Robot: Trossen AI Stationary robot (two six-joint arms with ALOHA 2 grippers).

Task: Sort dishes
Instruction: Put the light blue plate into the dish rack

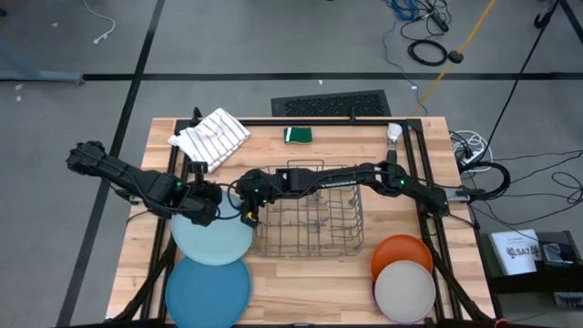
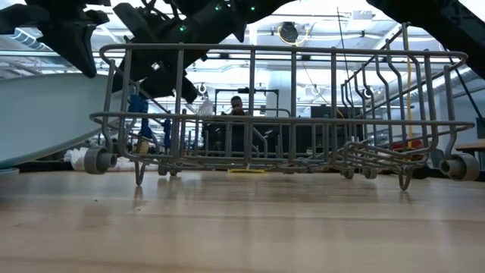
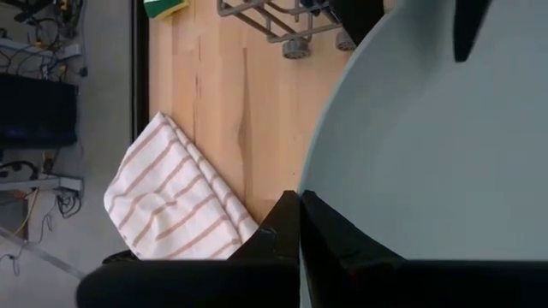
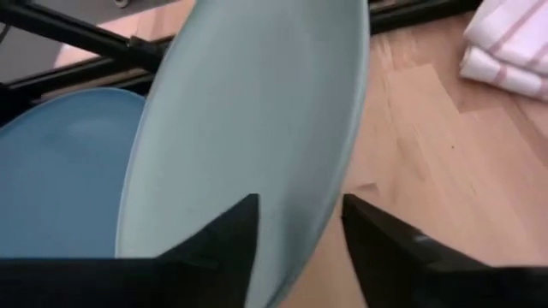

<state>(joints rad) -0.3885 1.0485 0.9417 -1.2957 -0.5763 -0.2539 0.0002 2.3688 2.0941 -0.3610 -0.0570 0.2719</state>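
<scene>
1. High view: left gripper [image 1: 208, 202] sat closed on the rim of the light blue plate [image 1: 214, 239], left of the wire rack [image 1: 310, 219]. Right gripper [image 1: 248, 208] reached across the rack to the same plate. Darker blue plate [image 1: 208, 290] lay near the counter [image 1: 301, 282] front edge; orange plate [image 1: 402, 252] and off-white plate [image 1: 405, 292] overlapped at right. Striped cloth [image 1: 211, 137] lay behind.
2. Low view: light blue plate [image 2: 42, 114] was tilted, raised beside the rack [image 2: 273, 114].
3. Left wrist view: jaws pinched the plate [image 3: 428, 154] edge.
4. Right wrist view: jaws straddled the plate [image 4: 257, 111] rim, partly open, grip not confirmed.
</scene>
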